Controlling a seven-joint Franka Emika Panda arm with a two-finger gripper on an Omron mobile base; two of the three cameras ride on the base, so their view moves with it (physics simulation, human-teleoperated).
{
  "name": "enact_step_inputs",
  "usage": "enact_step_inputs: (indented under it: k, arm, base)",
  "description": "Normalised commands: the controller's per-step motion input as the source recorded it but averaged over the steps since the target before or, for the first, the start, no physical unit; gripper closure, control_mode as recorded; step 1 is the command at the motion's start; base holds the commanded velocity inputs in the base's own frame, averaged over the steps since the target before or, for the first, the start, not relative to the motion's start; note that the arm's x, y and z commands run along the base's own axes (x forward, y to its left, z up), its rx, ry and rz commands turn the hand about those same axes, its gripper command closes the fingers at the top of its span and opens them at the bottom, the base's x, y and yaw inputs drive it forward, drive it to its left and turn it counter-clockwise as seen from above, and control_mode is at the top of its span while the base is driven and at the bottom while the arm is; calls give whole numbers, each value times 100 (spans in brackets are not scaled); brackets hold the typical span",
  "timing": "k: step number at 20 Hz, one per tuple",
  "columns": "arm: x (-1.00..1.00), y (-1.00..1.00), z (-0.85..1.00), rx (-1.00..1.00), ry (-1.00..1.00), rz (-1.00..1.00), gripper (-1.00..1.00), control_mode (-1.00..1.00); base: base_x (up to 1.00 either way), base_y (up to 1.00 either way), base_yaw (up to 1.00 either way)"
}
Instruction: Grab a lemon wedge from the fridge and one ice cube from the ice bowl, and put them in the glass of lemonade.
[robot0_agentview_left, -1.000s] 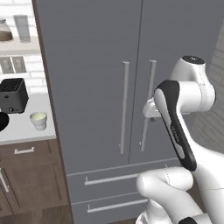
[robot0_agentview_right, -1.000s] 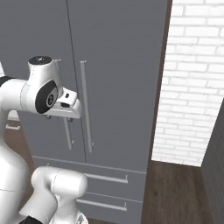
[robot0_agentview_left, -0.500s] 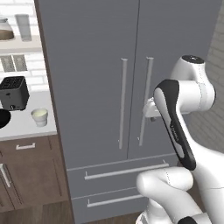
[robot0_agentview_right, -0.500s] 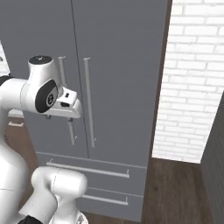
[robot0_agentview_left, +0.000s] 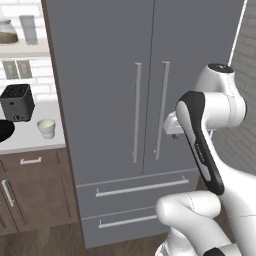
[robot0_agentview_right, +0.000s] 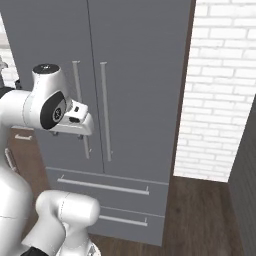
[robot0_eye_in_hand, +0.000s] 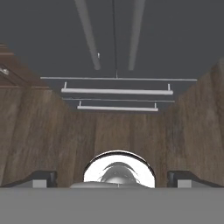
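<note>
The fridge (robot0_agentview_left: 115, 60) fills the middle of the left base view, both doors and both drawers shut. The lemon wedge is hidden. My gripper (robot0_agentview_right: 67, 135) hangs in front of the seam between the two door handles, apart from them and pointing down. In the hand view the gripper (robot0_eye_in_hand: 113, 177) is open with nothing between its fingertips (robot0_eye_in_hand: 41, 177), and the fridge drawers (robot0_eye_in_hand: 116, 91) lie ahead. On the counter at the left stands the glass of lemonade (robot0_agentview_left: 46, 128). The black ice bowl (robot0_agentview_left: 4, 131) is cut off by the picture's edge. The ice cube is out of view.
A black toaster (robot0_agentview_left: 17, 102) sits behind the glass on the counter, above brown cabinets (robot0_agentview_left: 30, 190). A shelf (robot0_agentview_left: 22, 50) with a jar and a tumbler hangs above. A white brick wall (robot0_agentview_right: 220, 100) stands right of the fridge, over a dark wooden floor (robot0_agentview_right: 200, 215).
The whole picture has shifted up a little as the base drove. The arm keeps the same pose and the gripper stays open.
</note>
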Motion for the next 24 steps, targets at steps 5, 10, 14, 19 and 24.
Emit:
enact_step_inputs:
  k: [5,10,14,19,24]
  arm:
    - [0,0,0,0,0,0,-100,100]
    - [-3,0,4,0,-4,0,-100,-100]
    - [-28,0,77,-9,-42,6,-100,-100]
    - [-20,6,100,-22,-46,0,-100,-100]
    - [14,-8,68,-10,-35,0,-100,-100]
  base:
    - [-22,4,0]
    - [-13,0,0]
    - [0,0,0]
    - [0,0,0]
    - [0,0,0]
